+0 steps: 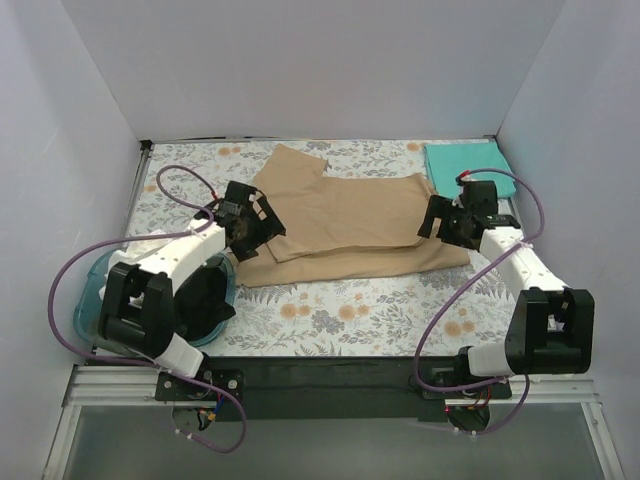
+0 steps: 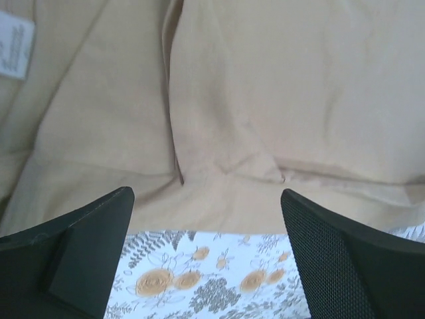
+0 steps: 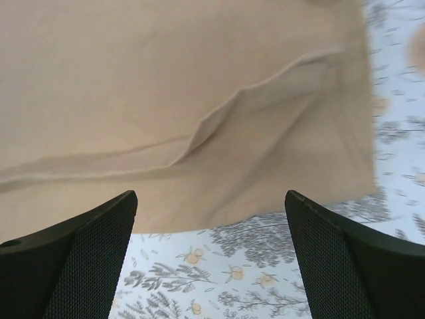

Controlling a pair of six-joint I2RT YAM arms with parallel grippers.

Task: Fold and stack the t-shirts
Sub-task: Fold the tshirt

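White walls box in a floral-print tabletop (image 1: 350,305), and the tan t-shirt (image 1: 350,215) lies across its middle, partly folded with one layer lapped over another. The teal t-shirt (image 1: 465,160) sits folded at the far right corner, and a blue basket (image 1: 90,300) is at the near left. The left hand (image 1: 250,222) hangs over the shirt's left end and the right hand (image 1: 450,218) over its right end. Both are released, jaws wide with nothing between them, and each wrist view shows the near edge of the cloth just ahead of the fingers. The next fold probably starts with a pinch at each end. To do it well, each hand should catch every layer at the edge, and both should lift together to keep the cloth taut. The fold should land square so it stacks neatly on the teal one.
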